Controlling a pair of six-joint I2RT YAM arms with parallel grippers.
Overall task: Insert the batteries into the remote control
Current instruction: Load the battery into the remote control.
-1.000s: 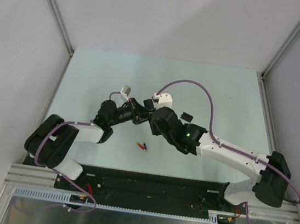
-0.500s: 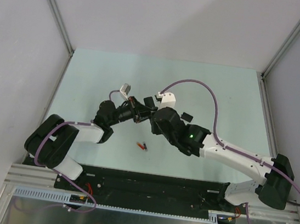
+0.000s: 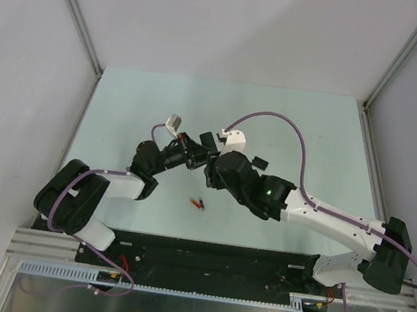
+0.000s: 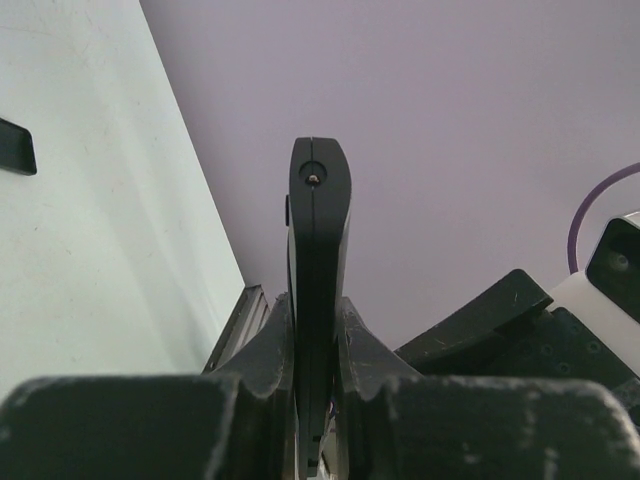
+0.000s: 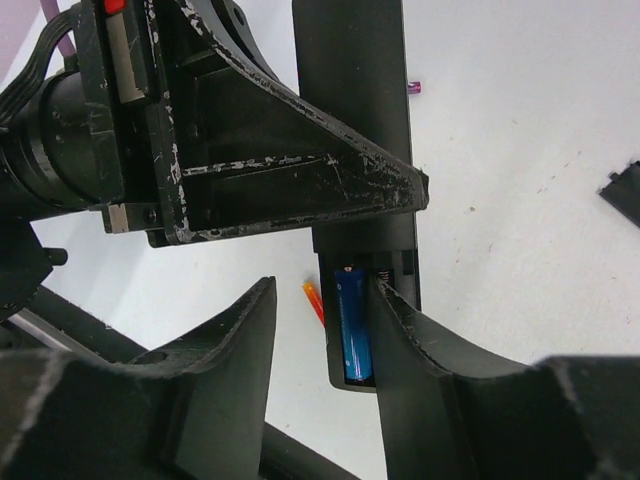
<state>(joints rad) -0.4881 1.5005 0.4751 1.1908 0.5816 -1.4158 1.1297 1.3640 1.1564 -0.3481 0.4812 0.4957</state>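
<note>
Low in the frame, the fingers of my right gripper stand spread, gripping nothing. Between them a blue battery lies in the remote control recess. I'd check it sits flat, then back straight off. Above, my left gripper pinches the remote edge-on. A red-orange battery waits on the table, centre frame.

Over the middle of the table, off the surface: remote control, clamped edge-on in left gripper. In its recess, at the end nearest the right wrist camera: one battery. Flanking that end, fingers apart on either side: right gripper. Down on the table, nearer the arm bases: loose battery (maybe two, too small to tell). Right of both grippers, lying flat: small flat piece.
</note>
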